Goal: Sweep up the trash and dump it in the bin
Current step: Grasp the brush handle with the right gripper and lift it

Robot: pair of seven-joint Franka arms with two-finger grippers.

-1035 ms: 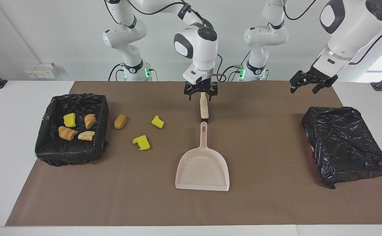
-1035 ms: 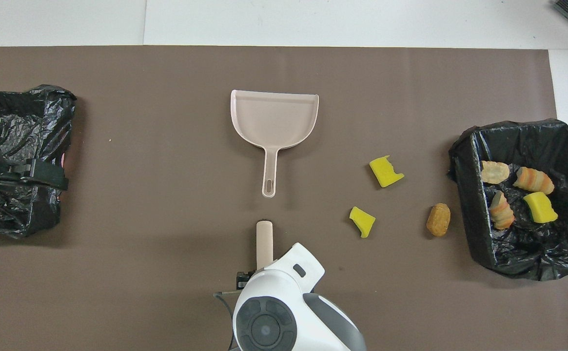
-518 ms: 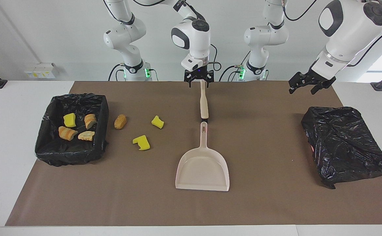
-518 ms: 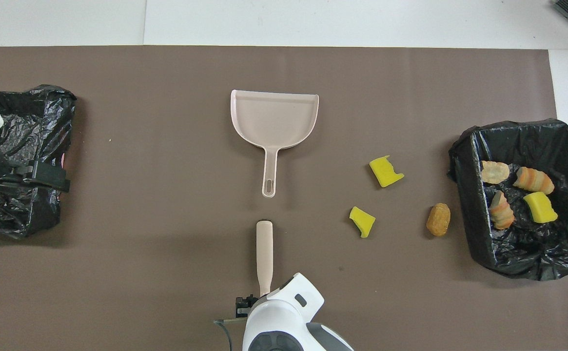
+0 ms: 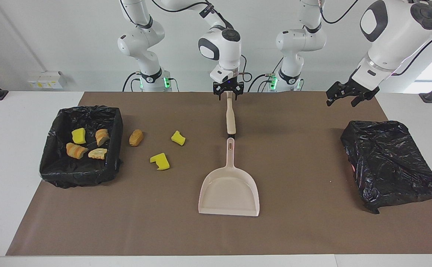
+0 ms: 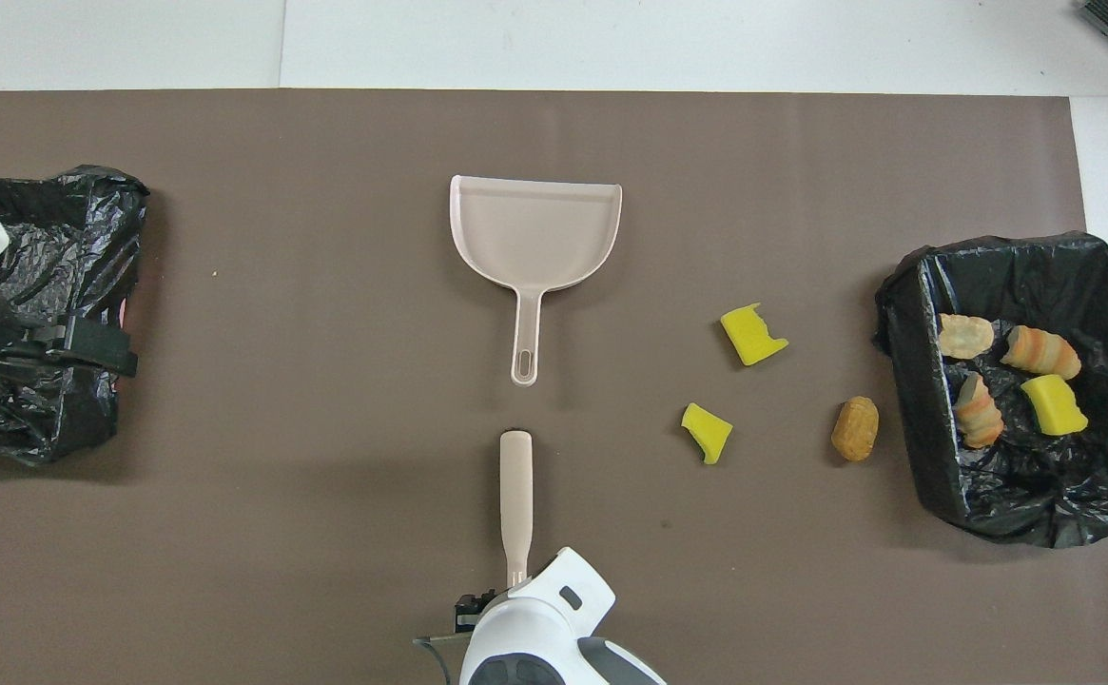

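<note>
The beige-handled brush [image 5: 231, 119] [image 6: 515, 485] lies on the brown mat in line with the dustpan [image 5: 229, 191] [image 6: 536, 233], nearer to the robots. My right gripper [image 5: 229, 95] sits low around the thin end of the brush handle; in the overhead view its wrist covers that end. Loose trash lies on the mat: two yellow sponge chunks [image 5: 178, 138] [image 5: 160, 161] and a brown lump [image 5: 136, 137] beside the bin. The black-lined bin [image 5: 82, 178] [image 6: 907, 381] holds several pieces. My left gripper [image 5: 349, 97] [image 6: 102, 352] hangs open and empty over the edge of a black bag.
A crumpled black bag [image 5: 390, 163] [image 6: 40, 238] covers something at the left arm's end of the mat. The brown mat [image 5: 304, 230] spans most of the white table. A cable box [image 5: 45, 79] sits by the wall.
My right gripper drew back along the brush handle toward the robots, from over its middle to its thin end, and came lower. The brush, dustpan and trash stayed put; the left arm barely shifted.
</note>
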